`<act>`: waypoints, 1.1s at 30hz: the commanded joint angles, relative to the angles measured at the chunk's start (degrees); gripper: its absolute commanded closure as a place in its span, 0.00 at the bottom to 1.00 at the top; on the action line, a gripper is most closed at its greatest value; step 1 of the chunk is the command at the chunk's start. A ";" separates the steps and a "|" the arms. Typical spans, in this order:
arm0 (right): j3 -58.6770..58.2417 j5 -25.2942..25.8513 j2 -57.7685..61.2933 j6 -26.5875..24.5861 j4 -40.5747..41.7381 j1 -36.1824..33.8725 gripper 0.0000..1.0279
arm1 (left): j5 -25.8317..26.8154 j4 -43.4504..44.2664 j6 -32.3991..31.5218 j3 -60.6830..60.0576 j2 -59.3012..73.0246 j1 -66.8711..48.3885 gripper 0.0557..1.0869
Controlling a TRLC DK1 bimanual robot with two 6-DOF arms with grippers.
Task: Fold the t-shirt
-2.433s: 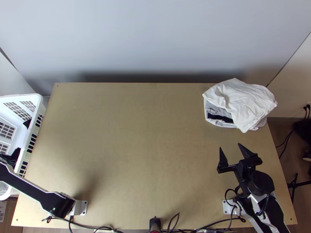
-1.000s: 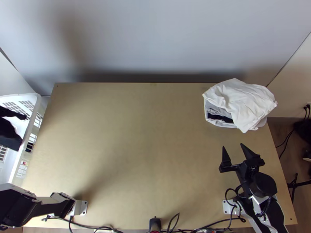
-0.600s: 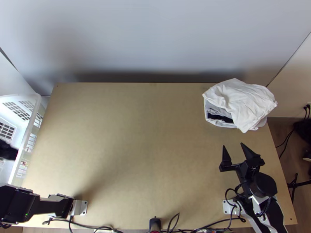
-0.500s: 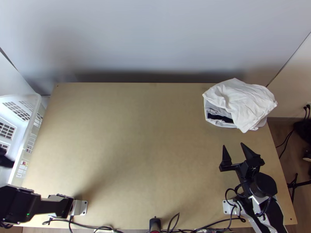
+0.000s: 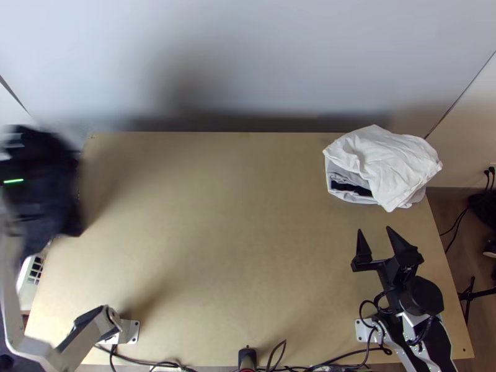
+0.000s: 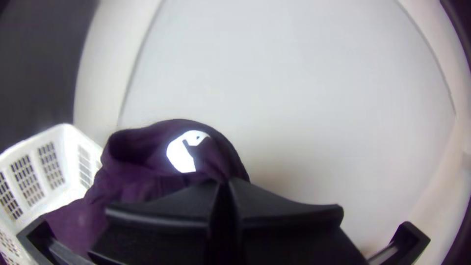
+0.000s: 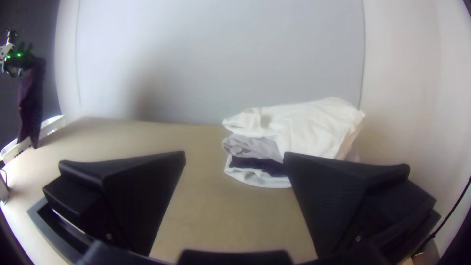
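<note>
The left pincer (image 5: 15, 180) is up beyond the left side of the tabletop (image 5: 235, 248), over the area of the white basket (image 6: 64, 142). Its two fingers are pressed together, pinching the dark t-shirt (image 6: 132, 181) at their tips. The t-shirt hangs down from there, bunched and creased near the grip, with a white print on the cloth. Which part of it is pinched I can't tell. In the top view it is a blurred dark shape across the tabletop's left edge, hiding much of the basket; in the right wrist view its lower end hangs down by the basket's rim, and whether the two touch I can't tell.

The right pincer (image 5: 374, 229) is spread wide with nothing between its fingers, above the right part of the tabletop and pointing toward the far side.

Beyond it, at the far right corner, clothes lie in a stack. A rumpled white cloth (image 5: 397, 161) is draped loosely over the top. Under it come a grey cloth (image 7: 250, 147), then a dark one (image 7: 257, 164), with a pale cloth (image 7: 255, 181) at the bottom. Black cables (image 5: 350, 354) run along the tabletop's near edge.
</note>
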 commanded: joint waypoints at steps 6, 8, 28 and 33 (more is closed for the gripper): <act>-0.49 -0.29 0.63 0.05 2.18 0.96 0.10 | -19.92 26.17 -11.52 -11.60 28.35 -75.55 0.97; -0.93 -0.29 0.89 0.05 2.98 0.96 0.10 | -20.28 26.61 -10.55 -7.03 35.91 -81.35 0.97; -3.48 -1.52 2.47 -0.04 9.66 5.35 0.05 | -18.52 20.72 -18.11 18.81 33.89 -67.11 0.05; -3.40 -2.83 3.88 -0.04 10.01 8.34 0.05 | -15.44 16.68 -17.84 16.52 27.82 -55.77 0.05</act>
